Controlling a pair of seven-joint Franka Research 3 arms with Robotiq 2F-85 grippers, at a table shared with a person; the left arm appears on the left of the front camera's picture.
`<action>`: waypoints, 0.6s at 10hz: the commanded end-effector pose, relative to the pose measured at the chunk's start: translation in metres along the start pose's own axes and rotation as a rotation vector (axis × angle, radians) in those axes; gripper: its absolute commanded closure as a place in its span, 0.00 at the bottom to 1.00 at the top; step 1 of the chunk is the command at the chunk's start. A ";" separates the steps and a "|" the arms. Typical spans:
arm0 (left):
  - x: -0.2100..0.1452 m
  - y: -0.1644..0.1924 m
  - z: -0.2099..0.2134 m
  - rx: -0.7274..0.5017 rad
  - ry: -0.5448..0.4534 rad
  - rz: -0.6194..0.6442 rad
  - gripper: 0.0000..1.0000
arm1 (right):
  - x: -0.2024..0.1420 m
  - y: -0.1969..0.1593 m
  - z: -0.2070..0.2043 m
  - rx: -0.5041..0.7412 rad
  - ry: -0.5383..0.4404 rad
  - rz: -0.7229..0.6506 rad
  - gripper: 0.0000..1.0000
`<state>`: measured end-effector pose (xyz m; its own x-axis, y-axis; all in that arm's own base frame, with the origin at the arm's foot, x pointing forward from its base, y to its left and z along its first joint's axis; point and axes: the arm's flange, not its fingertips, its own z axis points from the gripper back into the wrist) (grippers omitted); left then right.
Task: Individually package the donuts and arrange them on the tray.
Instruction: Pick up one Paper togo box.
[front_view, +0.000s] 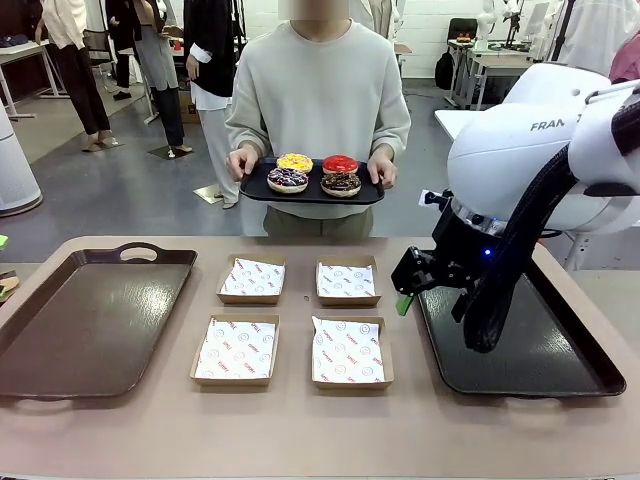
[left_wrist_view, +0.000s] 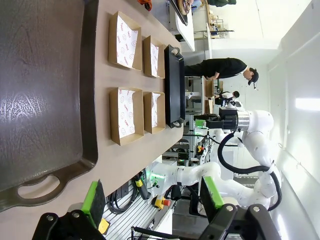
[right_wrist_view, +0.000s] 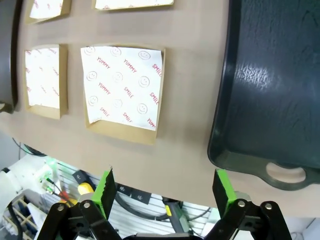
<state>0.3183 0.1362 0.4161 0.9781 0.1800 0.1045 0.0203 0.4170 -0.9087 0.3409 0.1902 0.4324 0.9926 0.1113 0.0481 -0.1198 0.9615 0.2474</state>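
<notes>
Tan tabletop (front_view: 300, 440), open lab behind. 4 cardboard boxes (front_view: 236, 350) in a 2x2 block mid-table, each paper-lined, none w/ a donut yet. Brown tray (front_view: 60, 360) on robot's left, darker tray (front_view: 560, 375) on its right, both bare.

Donuts aren't on the tabletop: person at far side holds a black serving tray (front_view: 255, 187) in both hands (front_view: 243, 160), well apart from the boxes. On it:
- back row: yellow-iced donut (front_view: 295, 161), red-iced donut (front_view: 340, 164)
- front row: drizzled donut (front_view: 288, 179), sprinkled chocolate donut (front_view: 341, 183)

Right tool (right_wrist_view: 164, 189) is wide open and empty, above the darker tray's left rim, near the near-right box (right_wrist_view: 120, 131). Left tool (left_wrist_view: 152, 195) is also wide open and empty, by a handle end of the brown tray.

Step in hand, imo: first pick off the serving tray. To do it well:
- wait till the tray is set down or held steady w/in reach
- come top-down, pads on the donut's bare sides, not the icing
- light squeeze (looks soft, prob dents)
- lift straight, drop centred on the liner (right_wrist_view: 122, 85), 1 per box
- near-right liner has a lifted corner, so watch it doesn't fold under

Which tray is the target: can't tell.

Text: liners print "YUMMY" and "SMILE" in red w/ smiley faces. Right arm (front_view: 520, 150) shell reads "FRAN", rest cut off.
</notes>
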 end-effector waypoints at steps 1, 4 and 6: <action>0.000 0.000 0.001 -0.015 -0.012 -0.001 0.00 | 0.002 -0.002 0.003 -0.001 0.004 -0.008 0.00; 0.000 0.000 0.001 -0.015 -0.012 -0.001 0.00 | 0.002 -0.002 0.003 -0.001 0.004 -0.008 0.00; 0.000 0.000 0.001 -0.015 -0.012 -0.001 0.00 | 0.001 -0.003 0.002 0.007 -0.002 -0.007 0.00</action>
<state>0.3183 0.1362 0.4161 0.9781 0.1800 0.1045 0.0203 0.4170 -0.9087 0.3428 0.1863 0.4337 0.9935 0.1032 0.0477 -0.1120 0.9604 0.2552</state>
